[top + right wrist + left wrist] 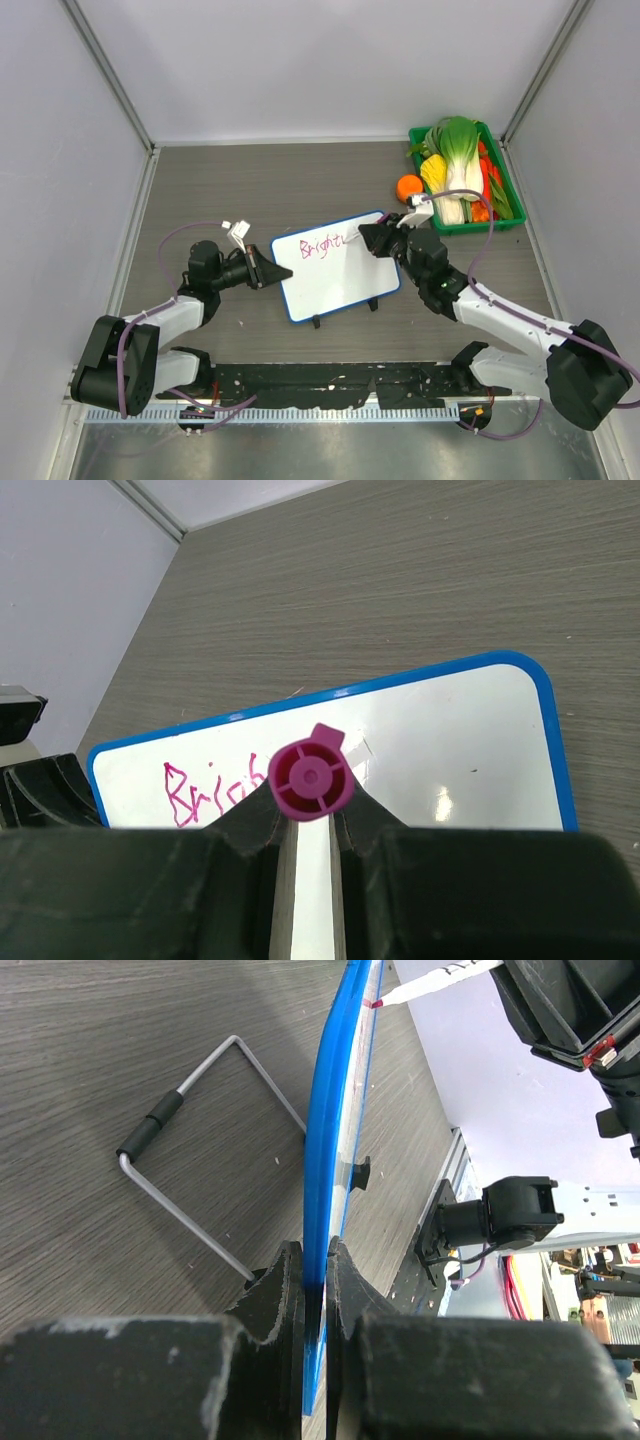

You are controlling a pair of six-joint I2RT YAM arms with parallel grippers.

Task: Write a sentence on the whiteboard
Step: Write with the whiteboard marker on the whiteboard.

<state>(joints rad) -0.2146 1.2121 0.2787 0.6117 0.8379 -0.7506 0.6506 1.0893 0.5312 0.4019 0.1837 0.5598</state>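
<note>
**Top view.** You have the whiteboard (335,265) at mid-surface, between the two arms, with its top edge angled toward the far right. The sentence (322,245) is barely begun. One run of pink letters, reading roughly "Bright", sits along the top left. The rest of the top line and all the area below it are blank. I judge the task to be at an early stage, with most of the writing left to do. Your left pincer (283,272) is at the board's left edge. Your right pincer (366,238) is at the end of the lettering.

**Left wrist view.** The left jaws are pressed together on the board's blue frame, pinching it edge-on and steadying it. A wire stand (200,1160) rests on the surface behind the board. At the top, the marker (430,982) meets the board face with its pink tip, so a stroke appears to be in hand.

**Right wrist view.** The right jaws are clamped on the marker barrel, and its magenta end cap faces the camera between the fingers. Beyond it you can read "Brig" and part of another letter. The later letters are hidden behind the cap. The right half of the board is bare.
</note>
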